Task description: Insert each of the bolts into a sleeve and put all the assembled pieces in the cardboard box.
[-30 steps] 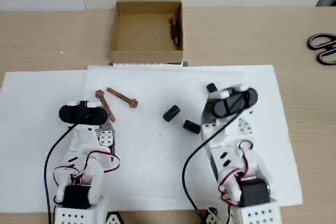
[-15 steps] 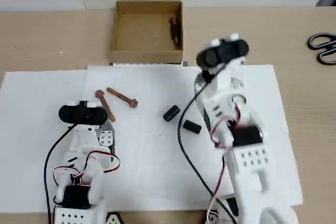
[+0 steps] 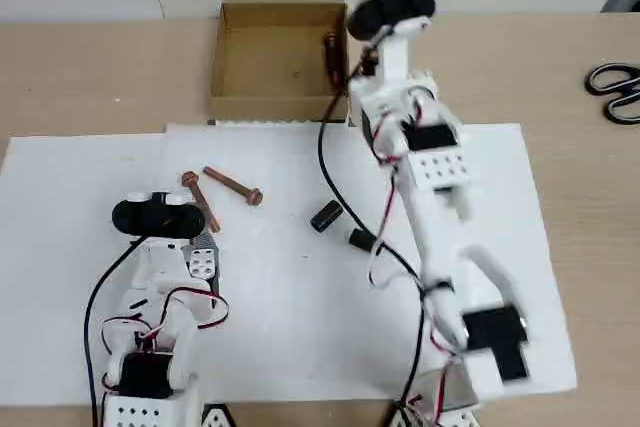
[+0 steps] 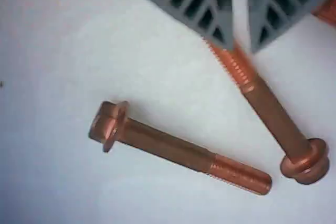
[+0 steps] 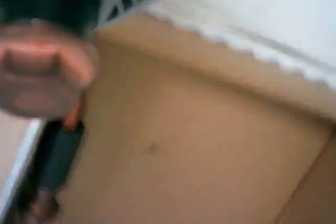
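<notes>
My right gripper [image 3: 358,65] hangs over the right rim of the cardboard box [image 3: 275,97], shut on a copper bolt with a black sleeve on it [image 5: 42,72]. On the box floor [image 5: 210,145] lies another sleeved bolt [image 3: 333,55] [image 5: 58,156]. Three bare copper bolts [image 3: 232,185] [image 3: 202,201] lie on the white paper, and two loose black sleeves [image 3: 326,216] [image 3: 364,240] lie at mid paper. My left gripper [image 4: 240,38] rests just over the threaded end of one bolt [image 4: 273,119], its fingers nearly together and holding nothing. Another bolt [image 4: 173,148] lies beside it.
A white paper sheet [image 3: 280,327] covers the wooden table in front of the box. Scissors [image 3: 615,92] lie at the far right edge. The right arm [image 3: 430,177] stretches across the paper's right half, with its cable near one sleeve.
The right arm has stretched from the paper's mid right up to the box's right rim, carrying the sleeved bolt. The left arm has kept still.
</notes>
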